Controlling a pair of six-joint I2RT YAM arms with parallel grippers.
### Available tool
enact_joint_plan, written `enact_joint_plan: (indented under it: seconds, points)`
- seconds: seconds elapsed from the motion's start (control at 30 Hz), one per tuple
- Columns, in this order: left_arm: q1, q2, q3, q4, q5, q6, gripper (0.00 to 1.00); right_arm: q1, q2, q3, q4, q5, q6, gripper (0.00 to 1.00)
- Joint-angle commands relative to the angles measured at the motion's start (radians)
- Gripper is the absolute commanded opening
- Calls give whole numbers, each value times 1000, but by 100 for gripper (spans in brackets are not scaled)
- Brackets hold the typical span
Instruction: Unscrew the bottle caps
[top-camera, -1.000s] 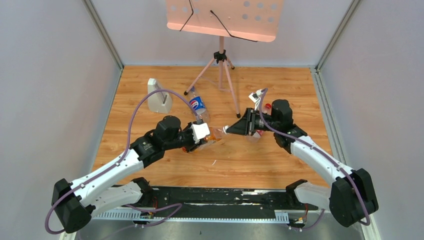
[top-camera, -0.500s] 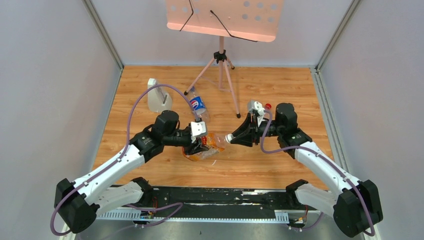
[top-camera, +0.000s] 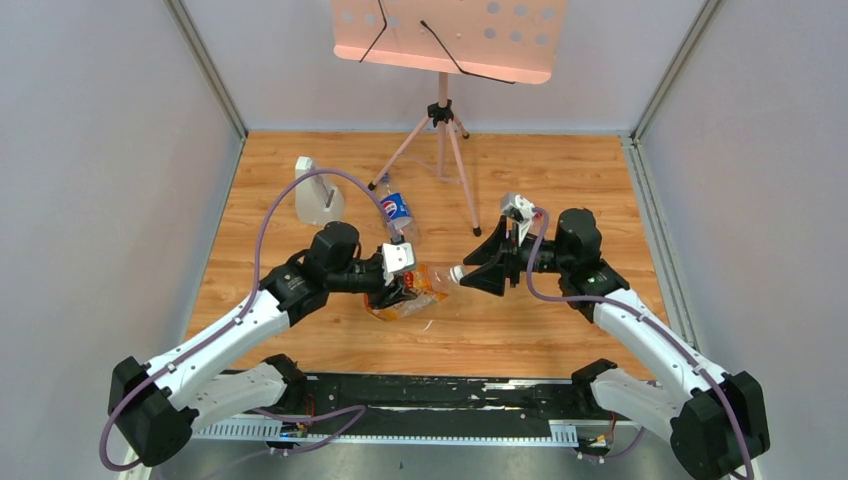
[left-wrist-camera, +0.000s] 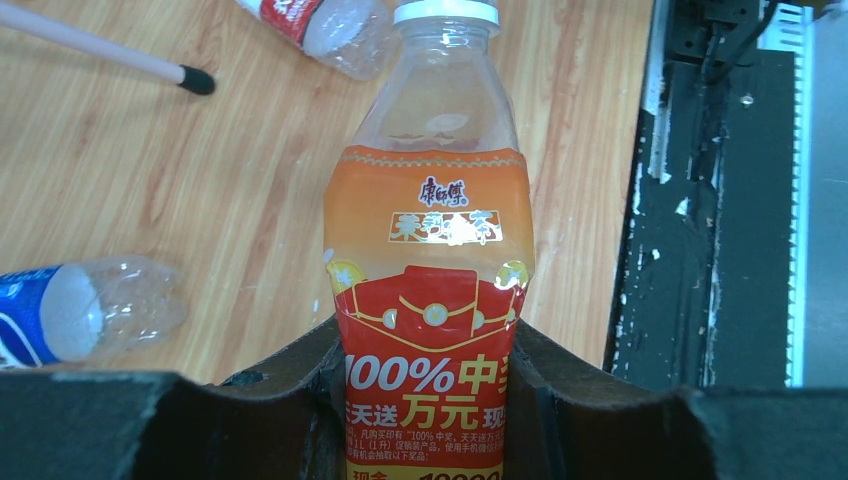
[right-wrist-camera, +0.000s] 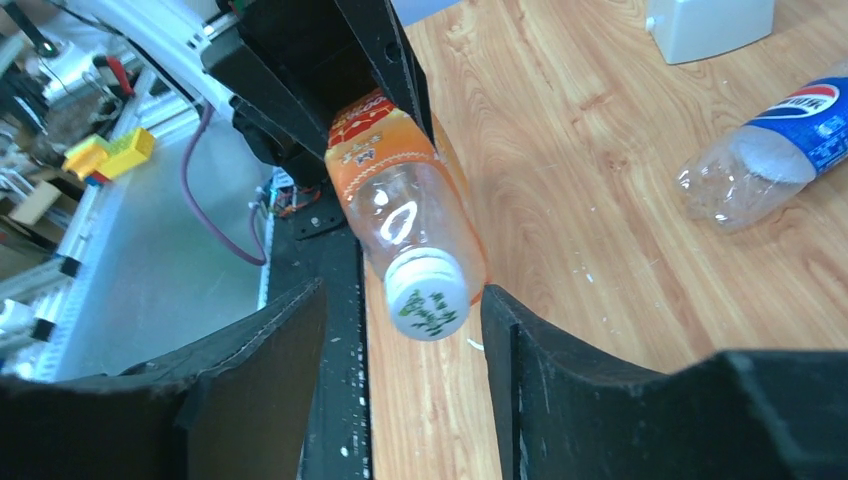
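Fingers (left-wrist-camera: 250, 420) of your left gripper (left-wrist-camera: 425, 400) grip the orange bottle (left-wrist-camera: 430, 220), its label reading "100%", over the tabletop (top-camera: 520, 330). Your right gripper (right-wrist-camera: 403, 300) stands wide around its white cap (right-wrist-camera: 427, 295), not touching. You have three bottles: this one, a blue Pepsi bottle (top-camera: 396, 210) and a red-labelled bottle (left-wrist-camera: 320, 20).

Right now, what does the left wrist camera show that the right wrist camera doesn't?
Left wrist only: the red-labelled bottle and a tripod foot. Right wrist only: the grey block and the green-printed top of the white cap, inside the open right gripper. Both: the orange-labelled bottle held by the left gripper, and the Pepsi bottle.
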Motion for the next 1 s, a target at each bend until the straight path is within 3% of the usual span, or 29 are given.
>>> enact_joint_plan:
  seconds: [0.0,0.2,0.37,0.7,0.9,0.97]
  points:
    - [-2,-42,8,67,-91,2,0,4,-26,-5,47,38,183,59]
    - [-4,-76,-35,123,-156,8,0,4,22,59,-66,182,476,61]
    - [-7,-72,-38,125,-163,17,0,5,97,68,0,154,718,60]
    - [-26,-51,-29,113,-200,37,0,4,152,109,9,182,779,59]
    - [-30,-47,-27,110,-208,37,0,4,204,120,8,137,787,40]
    - [-30,-49,-29,110,-213,34,0,5,204,115,8,133,771,30]
